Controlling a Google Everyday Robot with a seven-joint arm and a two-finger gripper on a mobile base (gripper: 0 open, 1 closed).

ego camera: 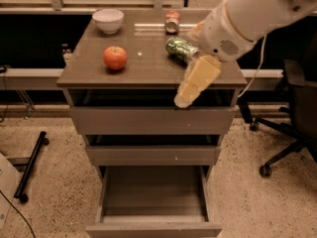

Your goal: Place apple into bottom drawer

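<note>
The red-orange apple (115, 57) sits on the left part of the cabinet top (148, 73). The bottom drawer (153, 195) is pulled out wide and shows an empty grey inside. My gripper (182, 99) hangs from the white arm, which comes in from the upper right. It is cream-coloured, points down and left, and is above the cabinet top's front edge. It is to the right of the apple, apart from it and holding nothing that I can see.
A white bowl (108, 20) stands at the back left of the top. A green can (181, 48) lies on its side, partly behind the arm, and a red-and-silver can (172, 22) is behind it. An office chair (292, 113) stands at the right, a black stand leg (30, 165) at the left.
</note>
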